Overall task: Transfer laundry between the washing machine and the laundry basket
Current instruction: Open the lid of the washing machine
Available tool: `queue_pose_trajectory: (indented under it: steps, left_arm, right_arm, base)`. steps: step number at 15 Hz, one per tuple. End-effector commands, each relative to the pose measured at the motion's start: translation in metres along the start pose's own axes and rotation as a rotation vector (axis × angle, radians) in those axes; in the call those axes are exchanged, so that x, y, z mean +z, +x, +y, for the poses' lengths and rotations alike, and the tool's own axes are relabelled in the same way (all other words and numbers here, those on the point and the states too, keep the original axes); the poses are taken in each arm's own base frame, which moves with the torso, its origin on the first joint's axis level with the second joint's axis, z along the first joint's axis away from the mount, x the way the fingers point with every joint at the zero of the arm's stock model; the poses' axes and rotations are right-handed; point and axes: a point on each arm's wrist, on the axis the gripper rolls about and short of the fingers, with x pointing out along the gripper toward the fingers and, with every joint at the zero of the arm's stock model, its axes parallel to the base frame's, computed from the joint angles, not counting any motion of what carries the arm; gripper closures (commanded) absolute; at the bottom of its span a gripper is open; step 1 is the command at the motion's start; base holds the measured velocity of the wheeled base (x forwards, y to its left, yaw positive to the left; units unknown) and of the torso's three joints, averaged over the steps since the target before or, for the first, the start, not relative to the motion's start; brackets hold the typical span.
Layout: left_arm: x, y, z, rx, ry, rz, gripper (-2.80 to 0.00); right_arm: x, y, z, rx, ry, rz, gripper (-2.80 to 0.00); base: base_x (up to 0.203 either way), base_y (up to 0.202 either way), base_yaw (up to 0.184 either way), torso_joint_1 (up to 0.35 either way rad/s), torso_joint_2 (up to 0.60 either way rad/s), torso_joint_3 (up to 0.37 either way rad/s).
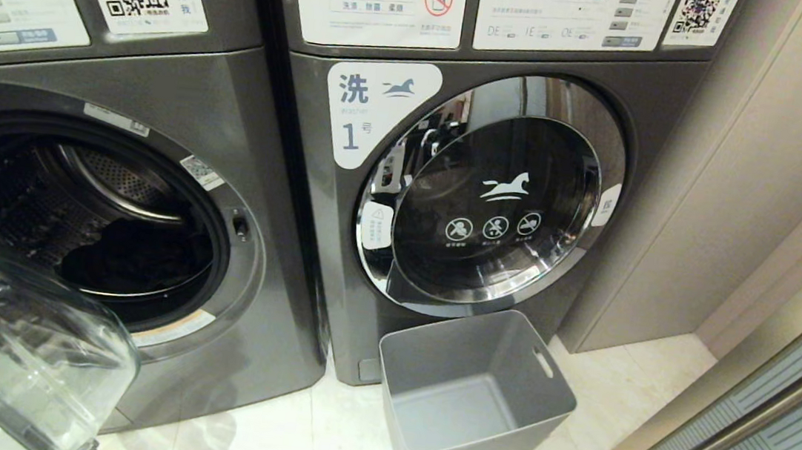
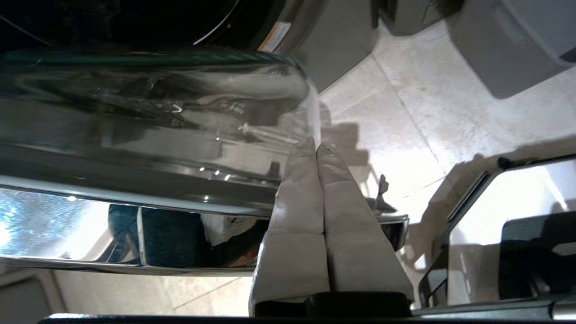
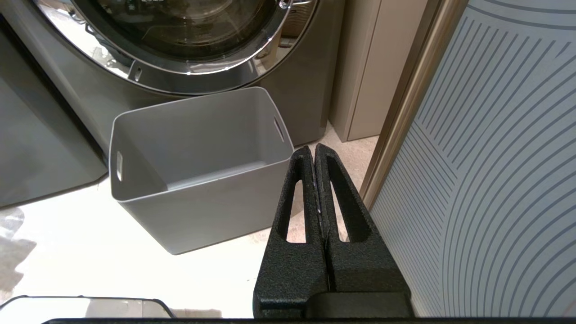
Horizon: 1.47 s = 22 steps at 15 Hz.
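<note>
My left gripper (image 2: 316, 150) pressed shut and empty by the open washer door (image 1: 22, 357), dark laundry (image 1: 136, 260) in the drum, my right gripper (image 3: 314, 155) closed, empty, near the grey basket (image 1: 547, 397)

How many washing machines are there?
2. The left washing machine has its glass door swung open, with dark laundry in the drum. The right washing machine is closed, behind the grey basket. More may stand out of view.
</note>
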Motion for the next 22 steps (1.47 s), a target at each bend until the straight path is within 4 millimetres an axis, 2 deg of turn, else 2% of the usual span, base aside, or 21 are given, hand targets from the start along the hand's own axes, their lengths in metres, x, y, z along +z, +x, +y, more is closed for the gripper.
queue_pose_trajectory:
  steps: [1, 8, 15, 22]
  left_arm:
    - [0.003, 0.002, 0.003, -0.004, 0.009, 0.050, 0.00]
    - [-0.003, -0.014, 0.009, 0.037, 0.011, 0.138, 0.00]
    - [-0.014, -0.026, 0.014, 0.144, -0.083, 0.167, 0.00]
    - [-0.024, -0.030, 0.015, 0.152, -0.159, 0.220, 0.00]
  right_arm:
    - [0.000, 0.000, 0.000, 0.000, -0.002, 0.001, 0.00]
    - [0.000, 0.000, 0.000, 0.001, -0.001, 0.000, 0.00]
    - [0.000, 0.000, 0.000, -0.001, -0.002, 0.000, 0.00]
    - [0.000, 0.000, 0.000, 0.000, 0.000, 0.000, 0.00]
  base:
    - [0.000, 0.000, 0.000, 0.000, 0.00, 0.000]
    - [0.000, 0.000, 0.000, 0.000, 0.00, 0.000]
    - [0.000, 0.000, 0.000, 0.000, 0.00, 0.000]
    - [0.000, 0.000, 0.000, 0.000, 0.00, 0.000]
